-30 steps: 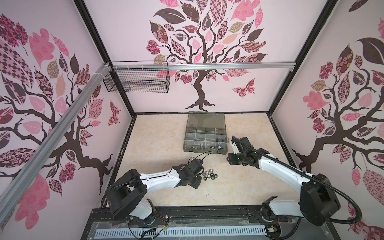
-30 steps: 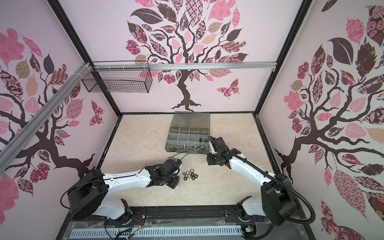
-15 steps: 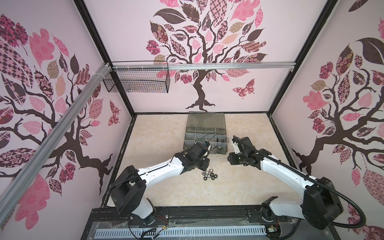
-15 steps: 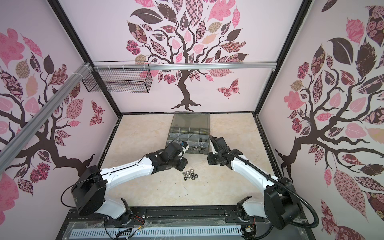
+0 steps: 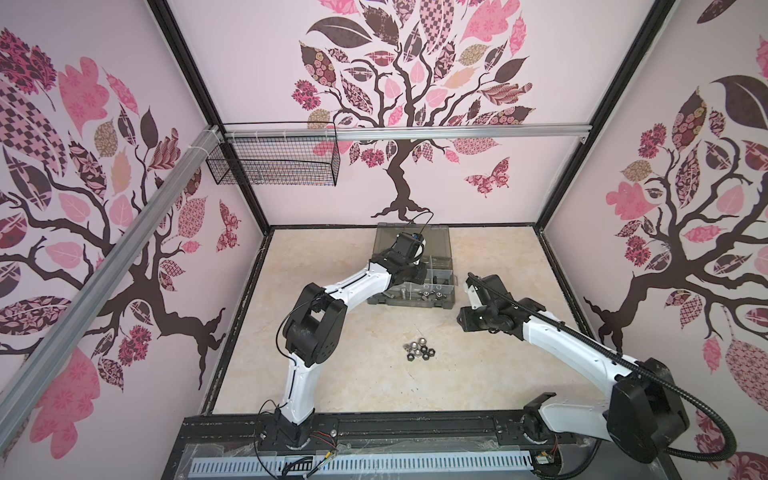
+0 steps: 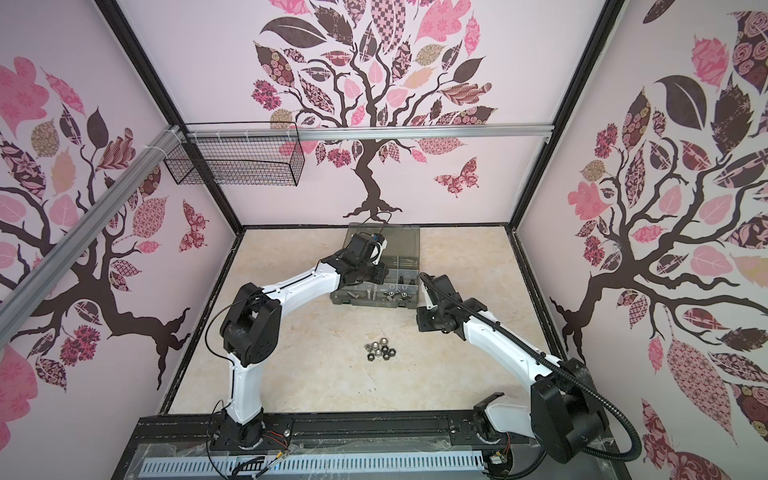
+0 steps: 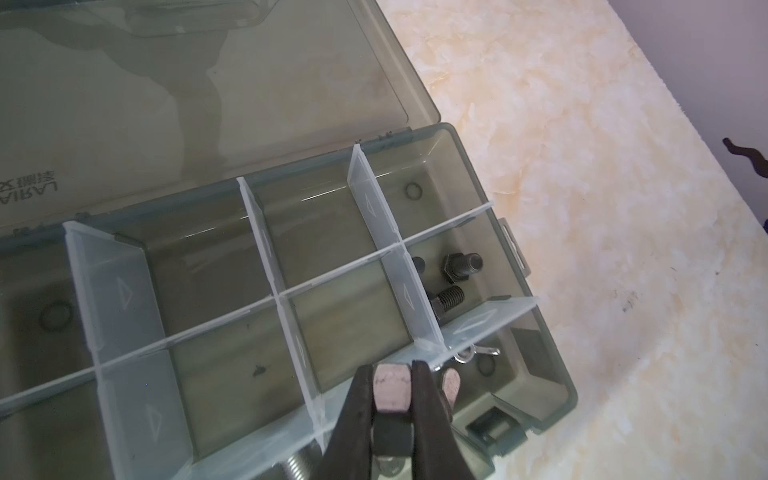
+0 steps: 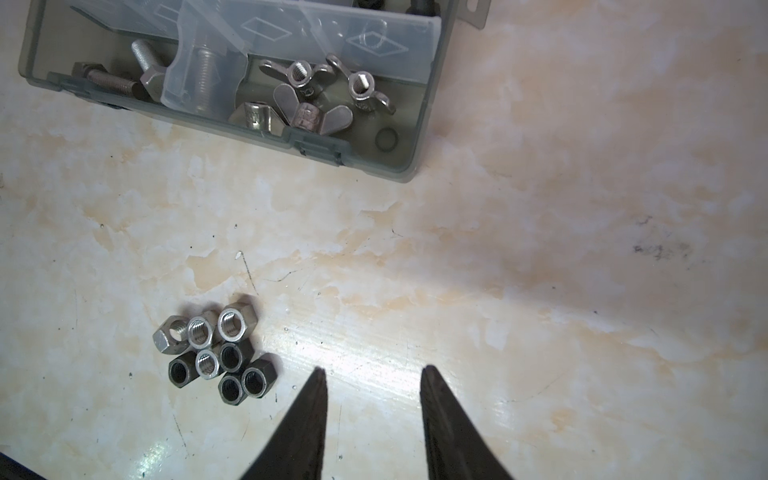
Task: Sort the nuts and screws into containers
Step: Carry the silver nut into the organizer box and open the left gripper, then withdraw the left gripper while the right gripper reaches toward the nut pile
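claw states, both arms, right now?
left claw: closed on a silver hex piece over the organizer case; nut or screw, cannot tell.
right claw: open, holding nothing.

Organizer case [image 5: 446,302] at back middle of table [image 5: 365,382], lid [image 5: 438,239] lying open behind it. Loose nuts [image 5: 419,348] on table before case. Wing nuts [image 8: 328,97] in front right corner compartment, screws [image 8: 143,68] just left of them.

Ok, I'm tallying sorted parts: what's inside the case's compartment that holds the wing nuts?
Four silver wing nuts lie loose in that corner compartment. The pale divider covers its far edge, so anything there is hidden.
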Controlling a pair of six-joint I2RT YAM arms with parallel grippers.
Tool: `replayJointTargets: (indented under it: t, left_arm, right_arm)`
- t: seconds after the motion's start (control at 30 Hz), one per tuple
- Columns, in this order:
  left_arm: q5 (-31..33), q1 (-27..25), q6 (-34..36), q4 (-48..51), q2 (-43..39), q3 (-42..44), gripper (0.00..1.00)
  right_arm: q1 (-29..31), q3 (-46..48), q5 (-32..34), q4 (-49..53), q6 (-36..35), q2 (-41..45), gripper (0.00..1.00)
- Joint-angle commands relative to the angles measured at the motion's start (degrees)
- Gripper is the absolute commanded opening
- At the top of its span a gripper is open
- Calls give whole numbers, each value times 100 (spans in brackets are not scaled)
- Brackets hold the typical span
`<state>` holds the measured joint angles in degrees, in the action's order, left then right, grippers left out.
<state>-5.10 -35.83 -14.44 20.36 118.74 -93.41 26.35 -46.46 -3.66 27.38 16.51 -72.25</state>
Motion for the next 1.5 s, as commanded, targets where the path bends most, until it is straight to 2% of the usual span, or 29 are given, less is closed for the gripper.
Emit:
replayJointTargets:
  t: [0.0,0.13,0.27,0.43,0.67,0.77,1.0,1.17,1.47]
  left_arm:
    - [-190,38,101,144,373,-722,14]
    - [-243,71,13,-4,611,-822,15]
    - [-280,85,19,3,734,-881,20]
    - [-272,116,29,-6,743,-848,36]
    - [-336,160,-7,-214,163,-397,38]
    - [-323,202,-19,-406,-514,210,38]
    - [-195,373,-270,-835,-2551,2280,39]
    - [35,472,-390,-470,-4009,3472,40]
    - [445,521,-800,299,-6847,5340,41]
  right_arm:
    - [19,-206,84,250,-7,196,40]
    - [19,-232,120,271,-38,141,40]
    - [19,-232,96,260,-27,63,40]
    - [19,-259,102,228,-25,15,41]
    - [15,-336,133,203,-137,-73,41]
    - [19,-428,86,172,-224,-143,41]
    - [250,-651,95,131,-371,-368,41]
    - [618,-791,-45,57,-385,-672,41]
    - [1689,-1199,14,-44,-649,-1401,41]
